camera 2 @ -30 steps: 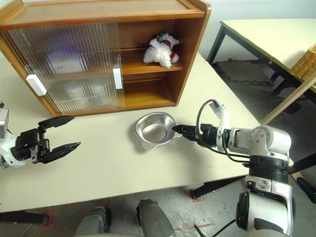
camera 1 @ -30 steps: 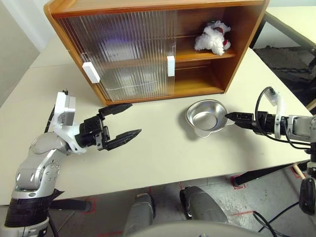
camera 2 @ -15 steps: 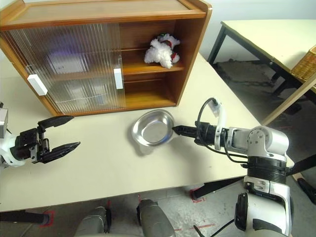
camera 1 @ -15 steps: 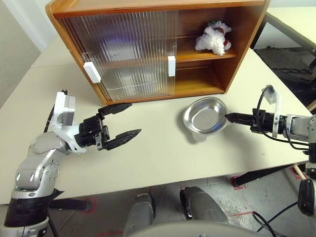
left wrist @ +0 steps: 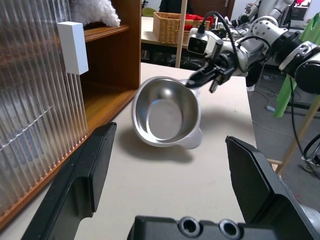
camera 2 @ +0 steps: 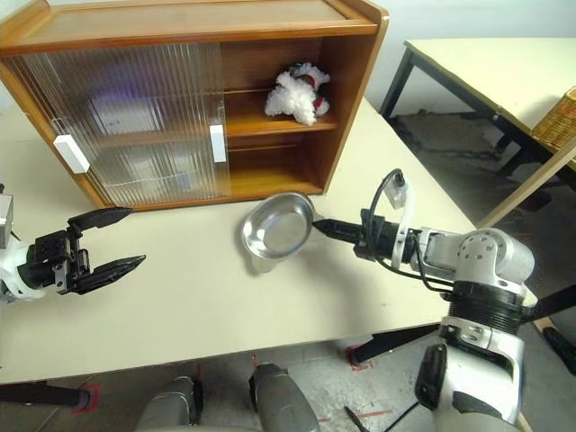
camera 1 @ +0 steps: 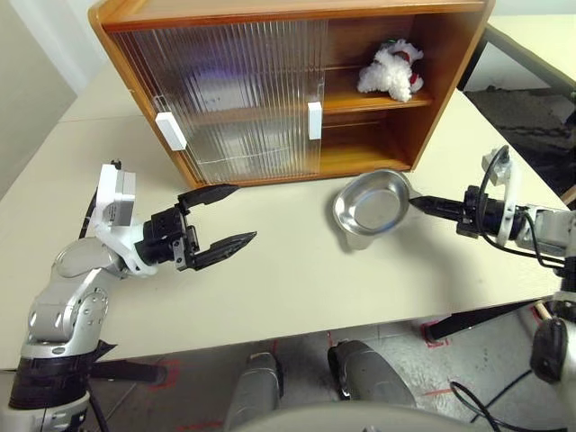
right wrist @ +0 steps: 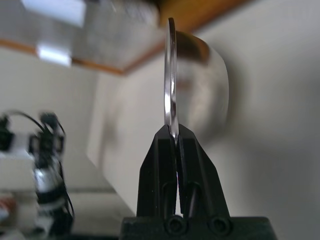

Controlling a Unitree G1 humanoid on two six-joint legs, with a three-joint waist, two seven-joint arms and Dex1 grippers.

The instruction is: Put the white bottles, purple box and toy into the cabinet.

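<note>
The right pincer is pinching the rim of the steel bowl, tipping it up off the tabletop before the cabinet. The left pincer is hanging wide open and empty. The toy is lying on the cabinet's upper shelf.

Materials and finishes: cabinet, bowl, toy, bench, fingers

Cabinet: warm-toned wood, smooth with a low satin sheen; sliding doors of ribbed translucent plastic, glossy, with matt white block handles. Bowl: polished steel, satin inside, thin rolled rim. Toy: fluffy white plush, rough-napped, with red and green knit trim. Bench: pale cream top, matt and smooth. Fingers: black plastic, matt; arm casings of brushed silver-grey metal with white plastic housings.
</note>
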